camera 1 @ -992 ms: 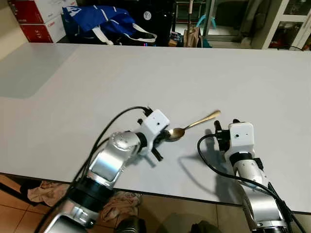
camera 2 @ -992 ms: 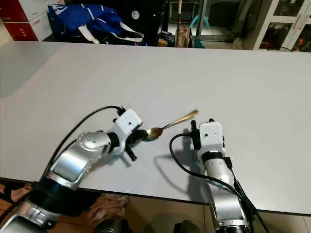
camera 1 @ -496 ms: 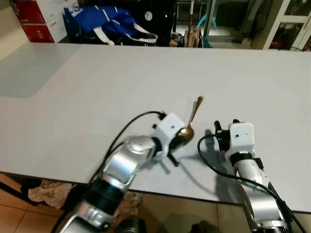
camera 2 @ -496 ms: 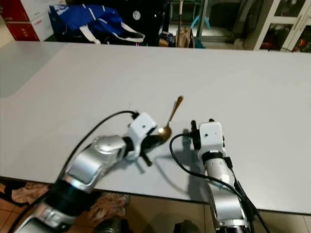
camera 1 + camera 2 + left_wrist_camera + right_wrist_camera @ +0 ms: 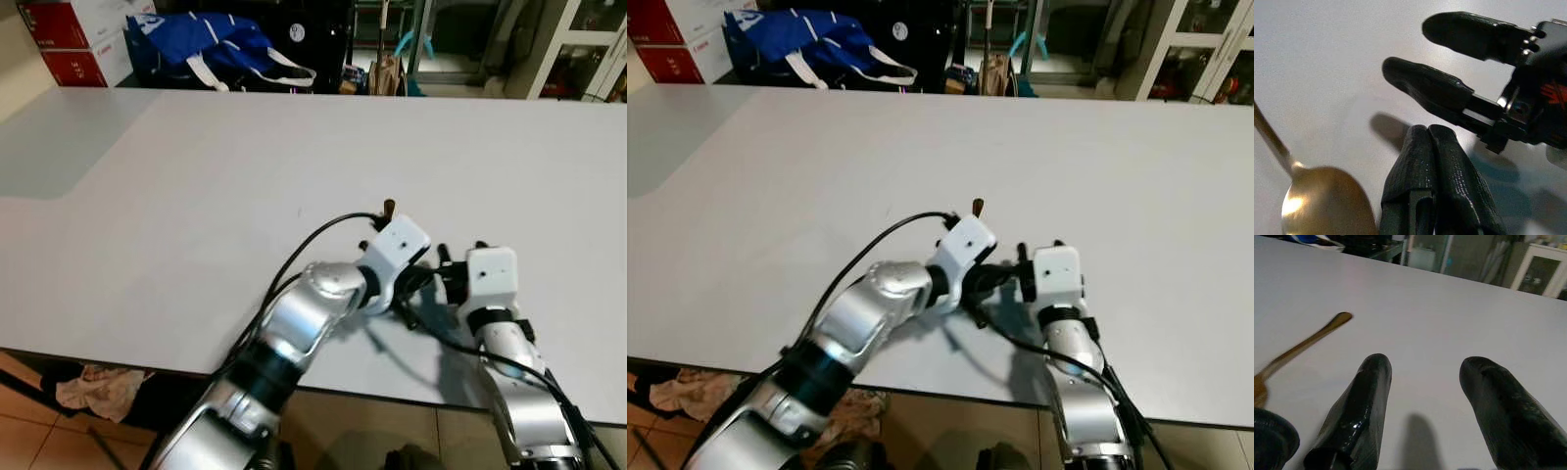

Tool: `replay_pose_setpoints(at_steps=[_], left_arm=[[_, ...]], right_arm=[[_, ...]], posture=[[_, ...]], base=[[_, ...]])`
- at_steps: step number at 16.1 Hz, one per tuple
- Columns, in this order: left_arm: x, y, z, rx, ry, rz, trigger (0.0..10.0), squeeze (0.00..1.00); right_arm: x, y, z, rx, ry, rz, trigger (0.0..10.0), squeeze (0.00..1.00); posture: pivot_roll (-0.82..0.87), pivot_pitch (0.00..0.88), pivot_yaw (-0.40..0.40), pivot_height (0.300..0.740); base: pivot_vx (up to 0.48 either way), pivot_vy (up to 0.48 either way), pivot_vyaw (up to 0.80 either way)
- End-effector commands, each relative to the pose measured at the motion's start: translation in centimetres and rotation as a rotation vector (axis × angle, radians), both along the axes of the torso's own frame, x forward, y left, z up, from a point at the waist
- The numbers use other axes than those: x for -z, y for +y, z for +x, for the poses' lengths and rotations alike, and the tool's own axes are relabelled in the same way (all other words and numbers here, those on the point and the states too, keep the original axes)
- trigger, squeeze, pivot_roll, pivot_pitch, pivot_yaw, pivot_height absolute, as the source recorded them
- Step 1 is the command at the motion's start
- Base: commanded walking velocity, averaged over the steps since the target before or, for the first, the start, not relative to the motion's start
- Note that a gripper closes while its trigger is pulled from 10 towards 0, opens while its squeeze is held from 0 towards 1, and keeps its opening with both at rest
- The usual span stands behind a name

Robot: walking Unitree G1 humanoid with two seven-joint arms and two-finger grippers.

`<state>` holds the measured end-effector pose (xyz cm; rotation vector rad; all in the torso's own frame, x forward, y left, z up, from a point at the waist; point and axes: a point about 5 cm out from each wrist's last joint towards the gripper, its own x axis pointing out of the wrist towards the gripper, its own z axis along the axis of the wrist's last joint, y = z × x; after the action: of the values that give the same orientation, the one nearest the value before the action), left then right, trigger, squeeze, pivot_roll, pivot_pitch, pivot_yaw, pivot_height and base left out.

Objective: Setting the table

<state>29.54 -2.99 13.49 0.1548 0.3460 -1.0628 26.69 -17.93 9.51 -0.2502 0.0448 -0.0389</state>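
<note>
Left gripper [image 5: 1427, 161], fingers pressed together beside the gold spoon [image 5: 1317, 208], sits near the worktop's [image 5: 196, 196] front edge; right gripper [image 5: 1422, 396] gapes empty alongside, far edge wide open.

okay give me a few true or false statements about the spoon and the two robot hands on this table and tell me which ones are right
1. The left hand has its fingers pressed together. True.
2. The right hand is clamped on the gold spoon. False: its fingers stand apart over the white table with nothing between them, and the spoon lies off to one side of them.
3. The spoon's bowl sits close beside the left hand's fingers. True, as the left wrist view shows.
4. A plate lies on the table next to the spoon. False: no plate is by the spoon.
5. A blue bag sits beyond the far edge of the table. True.
</note>
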Motion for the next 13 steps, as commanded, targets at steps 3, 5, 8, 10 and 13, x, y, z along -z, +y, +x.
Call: replay_pose_setpoints(at_steps=[3,5,8,10,13], left_arm=[[-1.5,0.8,1.3,-0.043,-0.050,-0.040,10.0,0.00],[-1.5,2.6,2.0,-0.101,-0.084,-0.040,10.0,0.00],[-3.0,6.1,2.3,-0.232,-0.334,-0.141,10.0,0.00],[-2.9,9.6,2.6,-0.429,-0.426,-0.164,10.0,0.00],[-0.8,15.1,1.9,-0.696,-0.440,-0.148,10.0,0.00]], right_arm=[[0.3,0.3,-0.1,-0.006,0.016,-0.003,10.0,0.00],[0.3,0.5,-0.2,-0.008,0.013,0.001,10.0,0.00],[0.0,0.5,-0.1,-0.001,-0.013,0.016,10.0,0.00],[-0.3,0.4,-0.1,0.022,-0.041,0.052,10.0,0.00],[-0.5,0.1,-0.3,0.063,-0.083,0.114,10.0,0.00]], posture=[[-0.08,0.000,0.051,0.697],[-0.07,0.000,0.051,0.697],[-0.06,0.000,0.057,0.697],[-0.05,0.000,0.058,0.697],[-0.03,0.000,0.045,0.697]], base=[[0.000,0.000,0.00],[0.000,0.000,0.00],[0.000,0.000,0.00],[0.000,0.000,0.00],[0.000,0.000,0.00]])
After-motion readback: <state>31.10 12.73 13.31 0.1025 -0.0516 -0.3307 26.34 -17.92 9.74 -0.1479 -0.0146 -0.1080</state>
